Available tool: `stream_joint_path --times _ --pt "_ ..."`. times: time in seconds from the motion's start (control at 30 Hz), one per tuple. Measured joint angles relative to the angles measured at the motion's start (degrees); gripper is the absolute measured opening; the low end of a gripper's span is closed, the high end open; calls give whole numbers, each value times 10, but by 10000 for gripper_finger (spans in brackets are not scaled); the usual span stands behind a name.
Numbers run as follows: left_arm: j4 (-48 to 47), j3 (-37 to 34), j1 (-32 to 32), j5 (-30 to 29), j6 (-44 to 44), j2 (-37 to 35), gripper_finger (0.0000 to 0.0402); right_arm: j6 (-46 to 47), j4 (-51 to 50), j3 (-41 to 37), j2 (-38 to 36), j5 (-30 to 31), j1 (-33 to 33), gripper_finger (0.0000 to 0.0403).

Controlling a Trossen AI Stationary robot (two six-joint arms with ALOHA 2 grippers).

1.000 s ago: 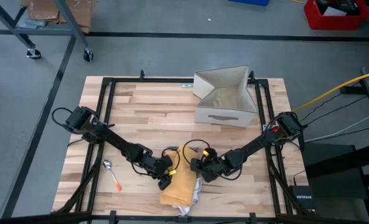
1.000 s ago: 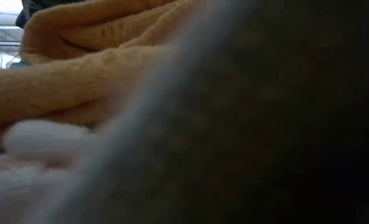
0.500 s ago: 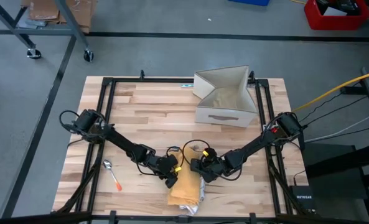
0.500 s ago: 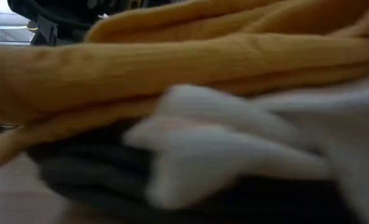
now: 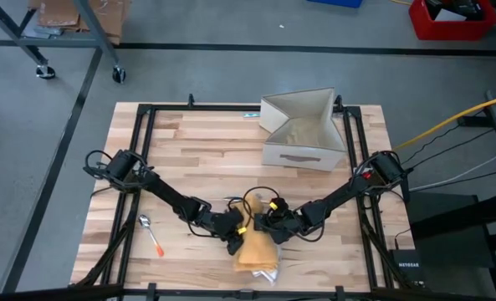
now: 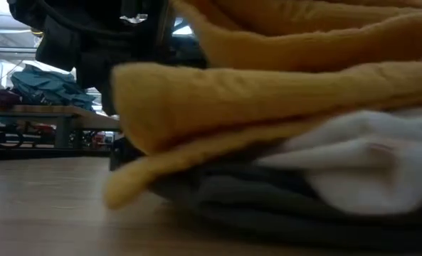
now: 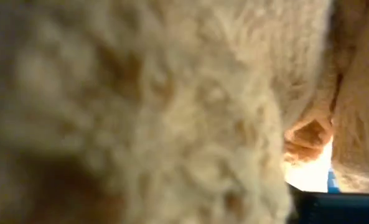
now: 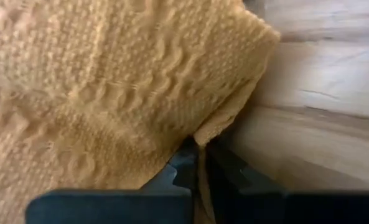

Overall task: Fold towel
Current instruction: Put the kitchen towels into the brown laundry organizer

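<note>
Right tool (image 8: 200, 163) pinching towel (image 5: 256, 251), spoon (image 5: 150, 234) aside

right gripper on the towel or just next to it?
Touching. The right wrist view shows the right gripper with its dark fingers closed on a fold of the yellow towel at its edge, cloth pinched between them.

Grey floor (image 5: 231, 71) around wooden table (image 5: 197, 142); red bin (image 5: 448, 21)

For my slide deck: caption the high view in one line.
Both tools, left and right, meet at the bunched orange towel on the wooden table.
</note>
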Motion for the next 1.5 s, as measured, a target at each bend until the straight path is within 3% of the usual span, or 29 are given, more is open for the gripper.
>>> stream_joint_path --times 0.23,0.53,0.8,1.17,1.5 --pt "30 19 11 -12 36 1 28 -21 54 -1 0 59 2 9" --pt "32 39 24 -8 62 -1 19 -33 67 -1 -8 92 9 15" --pt "31 41 36 -26 89 -39 19 -62 9 0 -72 139 9 14" --pt "36 45 97 -25 123 -105 20 -88 -87 4 -178 248 1 12" --pt "11 109 152 -21 181 -107 20 -178 -119 4 -248 290 -45 14"
